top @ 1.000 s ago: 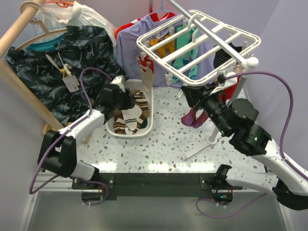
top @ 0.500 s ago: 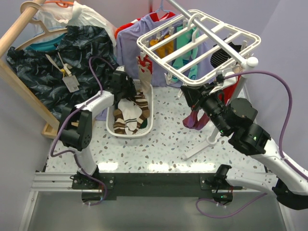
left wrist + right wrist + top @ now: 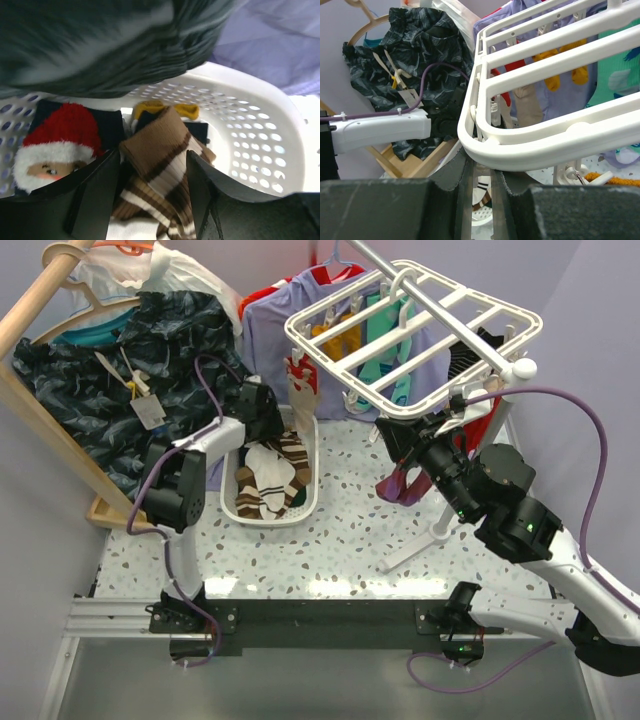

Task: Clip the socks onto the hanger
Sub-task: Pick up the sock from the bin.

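Brown cream-striped socks [image 3: 160, 160] lie in a white slotted plastic basket [image 3: 260, 130], straddled by the wide-open left gripper [image 3: 152, 172]. Right gripper [image 3: 481, 170] sits at the white plastic grid hanger [image 3: 545, 145] rim, holding it.

Speckled terrazzo tabletop [image 3: 340, 540], plain lavender walls [image 3: 600, 350], wooden garment rail [image 3: 30, 310].

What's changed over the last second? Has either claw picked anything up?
The left claw moved away from the arm bases to the far end of the basket, and its arm folded up more steeply. It is open over the brown sock and grips nothing. The right claw, the hanger and the maroon sock stayed put.
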Controlling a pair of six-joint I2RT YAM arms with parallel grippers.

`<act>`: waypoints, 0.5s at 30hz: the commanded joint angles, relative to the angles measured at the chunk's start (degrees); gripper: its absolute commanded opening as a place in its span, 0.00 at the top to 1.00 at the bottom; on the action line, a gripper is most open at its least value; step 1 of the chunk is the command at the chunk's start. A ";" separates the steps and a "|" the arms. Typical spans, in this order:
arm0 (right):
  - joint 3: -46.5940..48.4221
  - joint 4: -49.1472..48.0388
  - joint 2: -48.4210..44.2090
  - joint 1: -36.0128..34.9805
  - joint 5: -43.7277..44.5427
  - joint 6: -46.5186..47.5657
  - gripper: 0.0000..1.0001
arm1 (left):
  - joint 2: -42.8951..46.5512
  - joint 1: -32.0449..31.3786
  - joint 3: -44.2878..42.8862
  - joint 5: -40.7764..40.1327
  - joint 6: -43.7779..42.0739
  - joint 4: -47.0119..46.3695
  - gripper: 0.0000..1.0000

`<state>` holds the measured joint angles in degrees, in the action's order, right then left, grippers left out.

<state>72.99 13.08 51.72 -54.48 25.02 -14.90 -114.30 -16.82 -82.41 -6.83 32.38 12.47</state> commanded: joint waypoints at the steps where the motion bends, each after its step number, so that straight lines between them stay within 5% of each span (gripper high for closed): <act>1: 0.75 0.98 -0.22 -0.10 1.79 1.10 0.88 | -2.24 0.73 -3.45 0.59 0.40 1.41 0.41; 5: 0.57 0.89 -0.22 -0.10 1.79 1.18 0.88 | -2.51 0.73 -3.90 1.03 0.05 1.42 0.53; 10: 0.49 0.89 -0.40 -0.10 1.88 1.18 0.88 | 2.05 0.65 -2.32 0.33 -2.23 -1.30 0.87; 15: 0.31 0.54 -0.31 -0.10 1.70 1.01 0.88 | 10.56 0.56 1.28 0.15 -4.51 -4.99 0.99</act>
<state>72.99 13.08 51.62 -54.48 25.04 -14.68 -114.24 -16.56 -82.94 -6.24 30.61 13.34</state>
